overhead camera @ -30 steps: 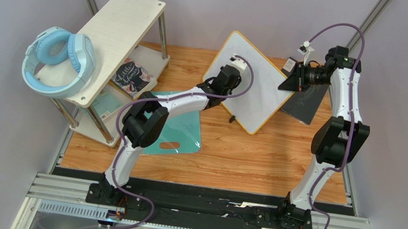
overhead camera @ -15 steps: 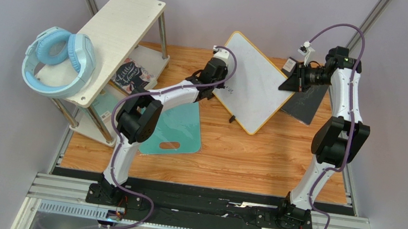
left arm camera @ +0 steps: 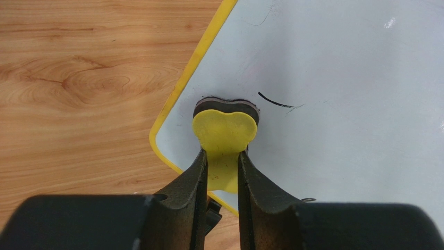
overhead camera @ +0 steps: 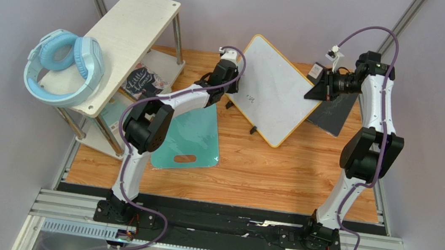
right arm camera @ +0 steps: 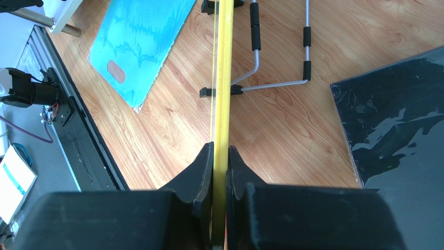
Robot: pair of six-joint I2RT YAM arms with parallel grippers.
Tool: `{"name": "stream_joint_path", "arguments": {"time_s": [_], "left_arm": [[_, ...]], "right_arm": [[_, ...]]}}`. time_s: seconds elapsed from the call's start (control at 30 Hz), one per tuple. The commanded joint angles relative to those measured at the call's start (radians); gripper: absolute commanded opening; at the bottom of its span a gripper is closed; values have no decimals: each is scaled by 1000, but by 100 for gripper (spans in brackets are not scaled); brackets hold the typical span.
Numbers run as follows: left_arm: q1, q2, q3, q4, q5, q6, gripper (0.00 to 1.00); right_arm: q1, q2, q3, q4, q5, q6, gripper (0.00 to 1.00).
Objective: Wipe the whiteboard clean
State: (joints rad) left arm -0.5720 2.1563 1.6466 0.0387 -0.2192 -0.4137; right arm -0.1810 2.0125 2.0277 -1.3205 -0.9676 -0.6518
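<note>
Yellow-framed and thin, the whiteboard (overhead camera: 278, 84) is standing propped at a slant on its wire stand (right arm camera: 276, 85) at the far middle of the wooden table (overhead camera: 301, 179), and I'm steadying it from the right. My right claw (right arm camera: 220, 152) is pinching the yellow frame edge-on, jaws nearly together on the rim. My left claw (left arm camera: 223, 156) is narrowed around the tab of a yellow eraser (left arm camera: 225, 122), pressing its dark pad against the board near a rounded corner. A short black stroke (left arm camera: 275, 100) is sitting just beside the pad, not wiped yet. I'm judging the board light and stiff but tippy on that stand, with a slick face. So the rim is the place to hold it, since the frame gives the jaws something to bite. Pushing too hard with the eraser could be skidding the feet across the wood.
</note>
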Motion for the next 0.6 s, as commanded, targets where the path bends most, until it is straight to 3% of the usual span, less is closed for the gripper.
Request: {"name": "stream_joint_path", "arguments": {"time_s": [0.0, 0.57], "left_arm": [[-15, -35, -10, 59, 61, -54, 0], [-32, -58, 142, 87, 86, 26, 0]], "right_arm": [[18, -6, -14, -175, 112, -155, 0], [20, -6, -21, -180, 115, -164, 0]]}}
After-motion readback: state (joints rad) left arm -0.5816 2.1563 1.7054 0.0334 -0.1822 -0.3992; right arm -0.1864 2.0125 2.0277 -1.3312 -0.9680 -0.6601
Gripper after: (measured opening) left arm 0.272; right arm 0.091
